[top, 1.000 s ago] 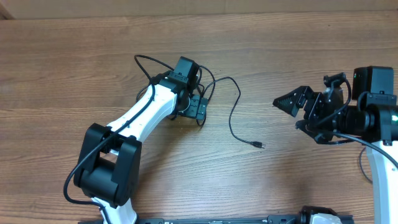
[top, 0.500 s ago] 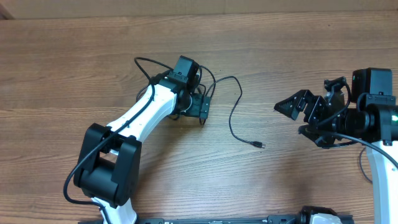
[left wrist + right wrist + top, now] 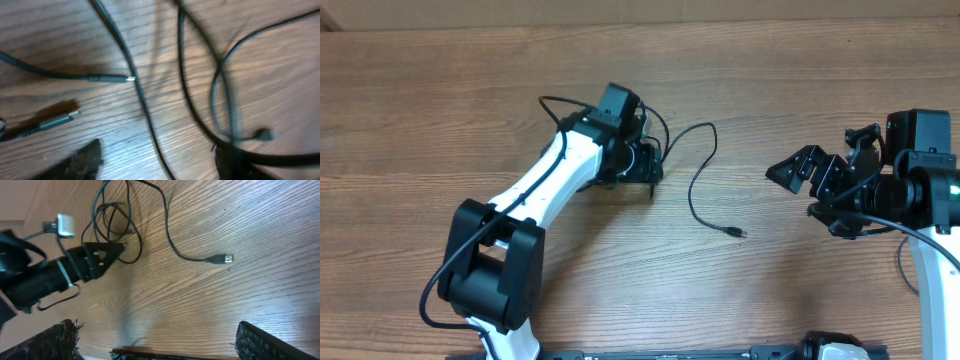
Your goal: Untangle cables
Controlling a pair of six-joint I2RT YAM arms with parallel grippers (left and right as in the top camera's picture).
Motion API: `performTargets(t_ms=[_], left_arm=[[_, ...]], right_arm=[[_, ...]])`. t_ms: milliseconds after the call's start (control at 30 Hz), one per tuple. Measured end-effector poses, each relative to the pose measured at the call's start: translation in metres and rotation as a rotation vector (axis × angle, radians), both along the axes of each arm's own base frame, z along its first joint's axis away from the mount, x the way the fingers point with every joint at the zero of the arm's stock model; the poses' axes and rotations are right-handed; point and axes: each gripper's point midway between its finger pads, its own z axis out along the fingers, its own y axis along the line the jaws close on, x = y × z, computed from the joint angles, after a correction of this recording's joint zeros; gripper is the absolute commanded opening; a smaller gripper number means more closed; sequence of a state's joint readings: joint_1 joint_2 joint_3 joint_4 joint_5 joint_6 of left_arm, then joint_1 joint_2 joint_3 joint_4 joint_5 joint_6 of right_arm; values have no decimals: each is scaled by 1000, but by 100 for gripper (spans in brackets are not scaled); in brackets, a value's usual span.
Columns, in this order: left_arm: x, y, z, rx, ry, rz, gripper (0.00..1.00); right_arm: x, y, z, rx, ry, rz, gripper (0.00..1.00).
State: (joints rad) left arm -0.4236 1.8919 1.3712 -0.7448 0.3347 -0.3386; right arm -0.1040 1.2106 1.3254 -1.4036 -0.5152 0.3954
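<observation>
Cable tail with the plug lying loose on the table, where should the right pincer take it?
Just behind the plug, where the cable lies flat and alone. Come straight down from above with the right pincer, jaws set across the cord.

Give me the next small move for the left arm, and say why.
Probably close the left gripper on the strands in its gap and lift slightly. It sits low over the knot of cables, with crossing strands between its fingers, while one cable's plug lies free toward the open right gripper, which stands apart.
</observation>
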Motion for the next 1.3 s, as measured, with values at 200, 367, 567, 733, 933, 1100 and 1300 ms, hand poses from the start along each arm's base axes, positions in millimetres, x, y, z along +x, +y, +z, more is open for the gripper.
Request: performTargets(t_ms=[200, 367, 567, 733, 933, 1100, 1300], left_arm=[[3, -18, 20, -110, 12, -12, 4], [-4, -20, 25, -135, 54, -16, 4], [0, -17, 58, -130, 38, -67, 4], [22, -25, 124, -161, -120, -161, 4], [47, -36, 227, -231, -394, -221, 4], [53, -39, 305, -287, -601, -238, 4], [45, -35, 372, -338, -768, -237, 4]], right_arm=[[0, -4, -2, -22, 3, -8, 100], [0, -5, -3, -30, 4, -11, 100], [1, -5, -3, -32, -1, -11, 100], [5, -8, -8, -47, -5, -16, 100], [2, -9, -28, -53, 29, -16, 100], [12, -6, -38, -57, -38, 49, 100], [31, 16, -24, 15, -263, 255, 100]])
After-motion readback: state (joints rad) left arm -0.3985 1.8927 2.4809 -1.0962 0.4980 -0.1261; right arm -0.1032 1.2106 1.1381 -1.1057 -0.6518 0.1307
